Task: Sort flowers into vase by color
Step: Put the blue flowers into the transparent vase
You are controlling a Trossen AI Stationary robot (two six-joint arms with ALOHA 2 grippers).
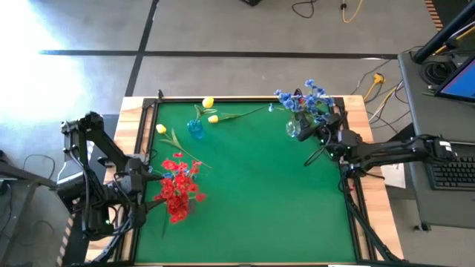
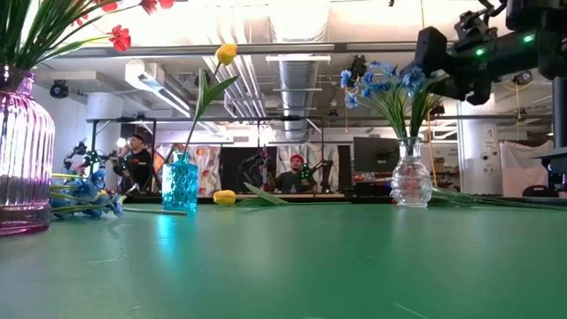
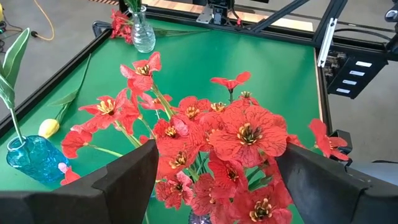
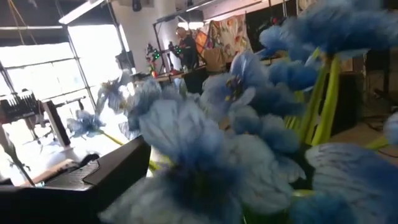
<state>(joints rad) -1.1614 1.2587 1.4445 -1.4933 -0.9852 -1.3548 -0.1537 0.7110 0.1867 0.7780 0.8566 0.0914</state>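
Red flowers (image 1: pixel 177 189) stand bunched in a ribbed purple vase (image 2: pixel 19 159) at the table's left near side. My left gripper (image 3: pixel 214 186) is open, one finger on each side of the red blossoms (image 3: pixel 239 134); I cannot tell whether it touches them. Blue flowers (image 1: pixel 308 100) stand in a clear vase (image 2: pixel 411 177) at the far right. My right gripper (image 1: pixel 326 135) sits close beside them, high up. Its one visible finger (image 4: pixel 99 177) stands far to the side, so it is open; blue blossoms (image 4: pixel 186 134) hide the other. One yellow flower (image 2: pixel 226 53) stands in a small blue vase (image 1: pixel 195 130).
Two yellow flowers (image 1: pixel 214 117) (image 1: pixel 162 129) lie flat on the green mat near the blue vase. The mat's middle and near right (image 1: pixel 282 208) are open room. A wooden rim (image 1: pixel 356 111) frames the table. People sit in the room beyond the far edge (image 2: pixel 292 173).
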